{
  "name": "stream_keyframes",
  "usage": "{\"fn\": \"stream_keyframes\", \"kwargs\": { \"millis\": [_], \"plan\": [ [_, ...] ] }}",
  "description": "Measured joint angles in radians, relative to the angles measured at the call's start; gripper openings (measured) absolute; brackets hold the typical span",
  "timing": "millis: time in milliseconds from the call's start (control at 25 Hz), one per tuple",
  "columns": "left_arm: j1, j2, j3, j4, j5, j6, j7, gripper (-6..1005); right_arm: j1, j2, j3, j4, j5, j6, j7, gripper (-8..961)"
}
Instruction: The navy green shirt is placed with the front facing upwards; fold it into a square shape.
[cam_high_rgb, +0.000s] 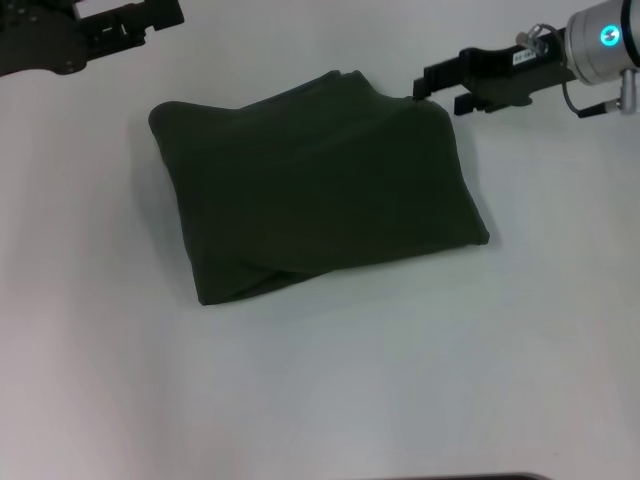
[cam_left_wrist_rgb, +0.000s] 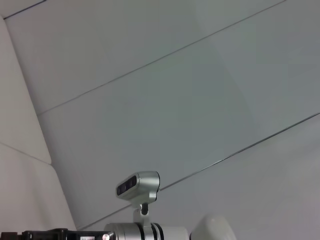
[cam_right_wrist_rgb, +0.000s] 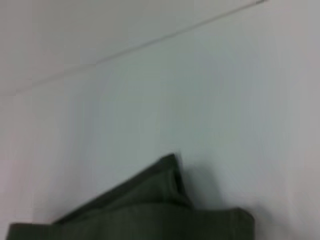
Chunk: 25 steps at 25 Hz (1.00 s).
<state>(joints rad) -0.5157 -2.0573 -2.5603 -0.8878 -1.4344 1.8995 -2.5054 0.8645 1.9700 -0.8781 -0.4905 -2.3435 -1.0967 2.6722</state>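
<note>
navy green shirt (cam_high_rgb: 320, 190) | folded, roughly rectangular | flat, table centre

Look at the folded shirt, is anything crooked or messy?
A little. The shirt is folded into a bundle but sits tilted on the table, and a layer pokes out unevenly along its near edge. The right hand is at its far corner; the left hand is off the cloth.

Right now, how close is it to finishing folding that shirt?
Nearly finished, it seems. The navy green shirt already lies folded into a compact, roughly square bundle on the table. The right pincer is at its far right corner. The left pincer sits away, far left. Perhaps only tidying remains.
</note>
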Motion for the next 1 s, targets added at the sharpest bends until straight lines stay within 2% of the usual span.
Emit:
{"fn": "stream_keyframes", "kwargs": {
  "millis": [200,680,1000],
  "plan": [
    [-0.002,-0.002,0.0,0.016,0.005,-0.017,0.015,609,0.004,0.002,0.001,0.029,0.052,0.016,0.0,747],
    [-0.003,-0.002,0.001,0.026,0.006,-0.031,0.033,609,-0.002,0.003,0.009,0.044,0.058,-0.012,0.029,739],
    [-0.006,-0.003,0.002,0.052,0.008,-0.038,0.055,609,-0.005,0.028,0.019,0.071,0.108,0.07,0.021,733]
  ]
}}
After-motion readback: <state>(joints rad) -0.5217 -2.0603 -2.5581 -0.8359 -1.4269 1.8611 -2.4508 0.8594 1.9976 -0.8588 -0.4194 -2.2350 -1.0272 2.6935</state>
